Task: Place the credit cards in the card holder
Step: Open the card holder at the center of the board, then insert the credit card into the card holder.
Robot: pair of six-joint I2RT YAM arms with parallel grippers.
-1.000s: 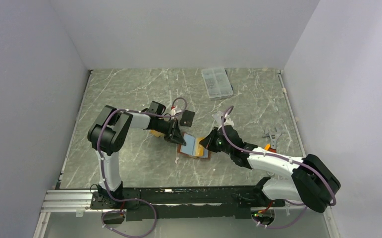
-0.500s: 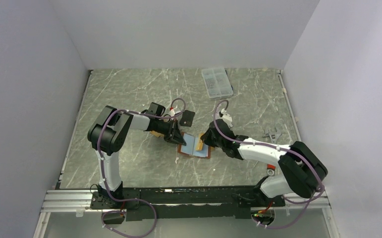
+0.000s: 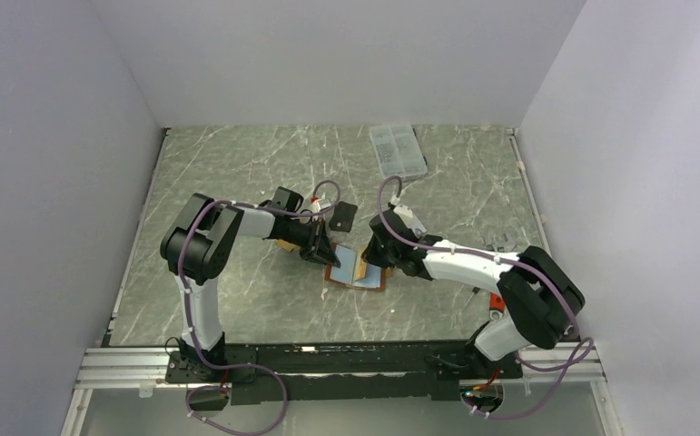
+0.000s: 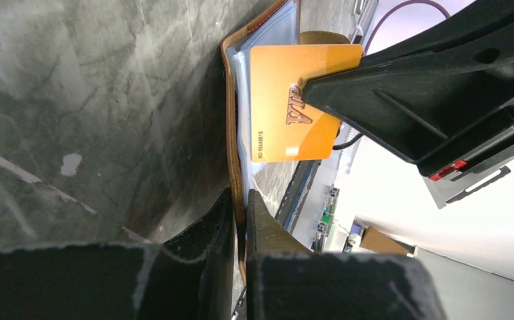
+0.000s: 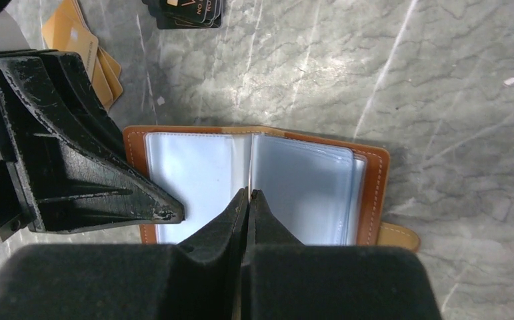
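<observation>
The card holder (image 3: 353,272) lies open on the marble table, brown leather (image 5: 373,179) around pale blue pockets. My left gripper (image 3: 324,256) is shut on the leather edge (image 4: 231,133) of its left cover. My right gripper (image 3: 371,262) is shut on an orange card (image 4: 284,100) marked VIP. It holds that card on edge over the fold of the holder, where the right wrist view shows it as a thin line (image 5: 249,179) between the pockets. More orange-tan credit cards (image 5: 74,40) and black ones (image 5: 187,10) lie on the table beyond.
A clear compartment box (image 3: 397,150) sits at the back of the table. A small grey tool (image 3: 498,240) lies at the right. An orange object (image 3: 497,301) shows behind the right arm.
The right arm has swung left, lowering its gripper and the orange card a little at the fold. The left gripper and the holder have stayed put.
</observation>
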